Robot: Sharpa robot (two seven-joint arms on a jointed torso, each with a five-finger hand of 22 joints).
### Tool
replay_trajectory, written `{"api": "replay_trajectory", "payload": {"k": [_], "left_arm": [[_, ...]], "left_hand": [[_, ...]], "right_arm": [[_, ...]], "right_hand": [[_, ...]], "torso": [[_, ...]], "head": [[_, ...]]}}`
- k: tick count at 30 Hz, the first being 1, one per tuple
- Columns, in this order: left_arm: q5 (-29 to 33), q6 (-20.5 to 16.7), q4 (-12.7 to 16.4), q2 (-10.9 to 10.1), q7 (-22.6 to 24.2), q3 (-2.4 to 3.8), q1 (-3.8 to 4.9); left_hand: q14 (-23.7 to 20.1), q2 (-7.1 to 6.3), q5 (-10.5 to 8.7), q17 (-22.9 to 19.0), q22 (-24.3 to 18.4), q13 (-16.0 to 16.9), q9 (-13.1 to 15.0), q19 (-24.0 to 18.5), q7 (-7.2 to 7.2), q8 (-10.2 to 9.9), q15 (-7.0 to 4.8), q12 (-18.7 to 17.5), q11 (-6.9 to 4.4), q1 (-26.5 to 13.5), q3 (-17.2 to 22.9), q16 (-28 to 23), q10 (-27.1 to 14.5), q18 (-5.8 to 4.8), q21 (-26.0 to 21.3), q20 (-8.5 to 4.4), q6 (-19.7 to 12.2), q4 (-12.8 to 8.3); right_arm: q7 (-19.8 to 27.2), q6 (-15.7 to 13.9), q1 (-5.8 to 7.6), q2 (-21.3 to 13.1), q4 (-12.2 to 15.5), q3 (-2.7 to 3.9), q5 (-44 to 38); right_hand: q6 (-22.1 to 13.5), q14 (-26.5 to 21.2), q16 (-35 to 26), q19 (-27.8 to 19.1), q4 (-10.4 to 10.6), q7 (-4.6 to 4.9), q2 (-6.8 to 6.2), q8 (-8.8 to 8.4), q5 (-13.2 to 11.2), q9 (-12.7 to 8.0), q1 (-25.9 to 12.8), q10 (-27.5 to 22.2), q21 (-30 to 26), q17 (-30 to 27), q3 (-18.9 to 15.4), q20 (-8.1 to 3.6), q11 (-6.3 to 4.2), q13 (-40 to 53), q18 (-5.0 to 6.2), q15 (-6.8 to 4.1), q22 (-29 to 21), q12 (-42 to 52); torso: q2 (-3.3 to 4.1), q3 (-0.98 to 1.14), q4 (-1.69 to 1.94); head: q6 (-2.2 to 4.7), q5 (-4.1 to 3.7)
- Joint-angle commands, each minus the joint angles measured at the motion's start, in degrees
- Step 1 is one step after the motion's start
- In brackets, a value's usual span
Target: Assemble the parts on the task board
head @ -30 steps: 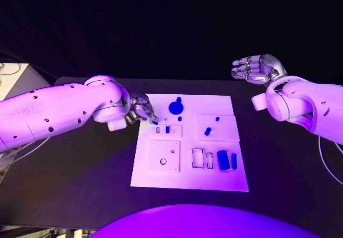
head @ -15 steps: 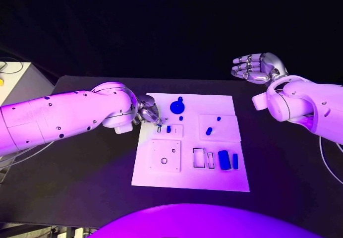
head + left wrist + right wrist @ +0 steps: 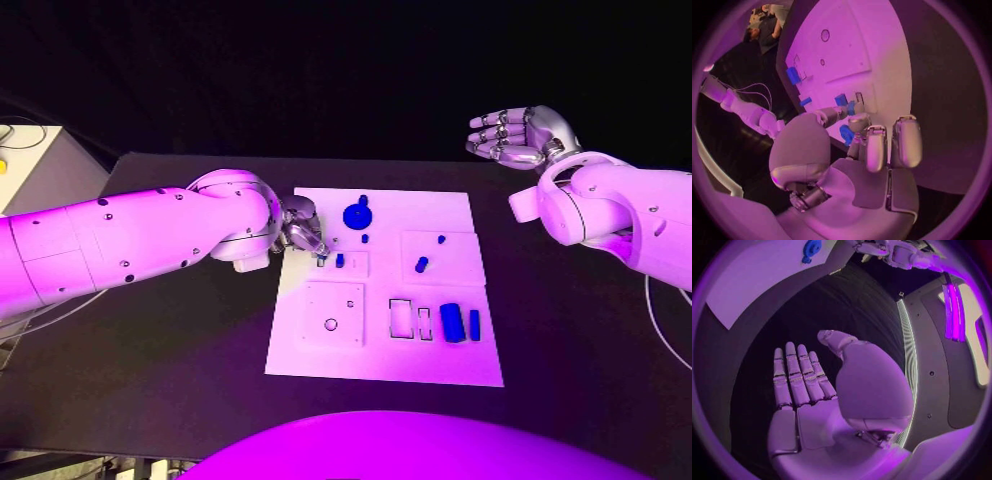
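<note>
Two white arms reach over the black table (image 3: 173, 340) in the head view. Left silver hand (image 3: 300, 231) sits at the left edge of the white rectangular task board (image 3: 433, 365), its fingers drawn together over the small slotted panel (image 3: 340, 263); what they pinch cannot be told here. Right silver hand (image 3: 516, 135) is raised beyond the board's far right corner, palm up, fingers side by side and holding nothing. On the board lie a round blue knobbed part (image 3: 355, 214) near the far edge, a small blue peg (image 3: 420, 265) in the right panel, and two upright blue bars (image 3: 460, 322) near the right edge, just beside empty rectangular slots (image 3: 408, 319).

Left wrist view: the left hand (image 3: 856, 150) pinches a small blue piece (image 3: 846, 134) between thumb and fingers (image 3: 873, 145), held just above the board (image 3: 879, 65). One blue block stands in the slotted panel just beyond the fingertips.

Right wrist view: the right hand (image 3: 826, 390) lies flat and open, fingers (image 3: 795, 372) straight and side by side against the black curtain beyond the table, well apart from the board (image 3: 761, 280). The knobbed part (image 3: 811, 248) appears near the board's edge.
</note>
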Motion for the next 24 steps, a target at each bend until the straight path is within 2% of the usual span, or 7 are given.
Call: {"api": "replay_trajectory", "payload": {"k": [1, 5, 24], "left_arm": [[-1.64, 1.52, 0.18, 0.07, -0.10, -0.02, -0.17], [-1.96, 1.41, 0.19, 0.03, -0.14, -0.03, -0.29], [-2.43, 1.54, 0.30, -0.31, -0.18, -0.03, -0.92]], "left_hand": [[5.59, 0.57, 0.43, 13.52, 0.66, 0.04, -0.08, 0.39, -0.66, 0.37, -0.52, 0.28, 0.06, 0.18, 10.85, 0.34, 0.36, -0.36, 0.34, 0.13, 1.11, -10.51], [5.61, 0.57, 0.45, 13.57, 0.69, 0.19, -0.08, 0.41, -0.67, 0.38, -0.53, 0.37, 0.05, 0.16, 10.88, 0.36, 0.42, -0.37, 0.36, 0.12, 1.12, -10.53], [5.60, 0.54, 0.67, 13.54, 0.89, 0.27, -0.13, 0.56, -0.73, 0.44, -0.58, 0.43, -0.01, -0.16, 11.40, 0.35, 0.58, -0.41, 0.47, 0.07, 1.32, -10.80]], "right_arm": [[1.39, -0.14, 0.02, 0.02, 0.04, 0.01, -0.82], [1.47, -0.13, 0.02, 0.03, 0.04, 0.01, -0.84], [1.50, 0.10, 0.01, 0.00, 0.06, 0.00, -0.84]], "right_hand": [[-0.47, -0.14, -0.20, -0.26, -0.08, 3.80, -0.10, -0.21, 0.27, -0.08, -0.61, -0.41, -0.28, -0.05, -0.27, -0.07, -0.15, -0.07, 0.21, 0.27, -0.05, -0.24], [-0.47, -0.14, -0.20, -0.26, -0.08, 3.80, -0.10, -0.21, 0.27, -0.08, -0.61, -0.41, -0.28, -0.05, -0.27, -0.07, -0.15, -0.07, 0.21, 0.27, -0.05, -0.24], [-0.51, -0.10, -0.29, -0.20, -0.13, 3.94, -0.04, -0.30, 0.29, -0.14, -0.66, -0.50, -0.26, -0.16, -0.46, -0.07, -0.07, -0.06, 0.19, 0.30, -0.23, -0.22]], "torso": [[0.03, -0.01, 0.06], [0.00, -0.08, 0.05], [0.00, -0.08, 0.01]], "head": [[0.00, -0.14], [0.00, -0.13], [0.00, -0.21]]}}
